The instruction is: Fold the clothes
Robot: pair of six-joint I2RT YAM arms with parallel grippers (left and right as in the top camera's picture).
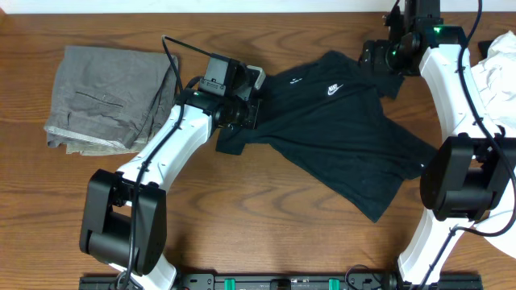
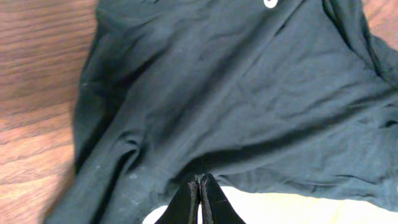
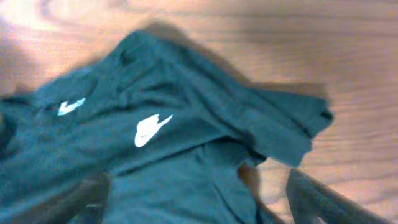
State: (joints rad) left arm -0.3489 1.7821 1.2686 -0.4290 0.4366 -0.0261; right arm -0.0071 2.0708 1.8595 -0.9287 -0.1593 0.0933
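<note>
Your left end effector (image 2: 199, 186) is clamping the left edge of the crumpled black short-sleeved fabric T-shirt (image 1: 339, 137), mid brown wooden tabletop (image 1: 266, 217). Your right end effector (image 3: 196, 186) is hovering, fingers apart, over the far sleeve. Bare wood is showing in front.

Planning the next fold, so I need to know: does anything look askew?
The black T-shirt lies diagonal and rumpled on the table, its edge bunched where the left gripper pinches it. The grey trousers sit folded.
</note>
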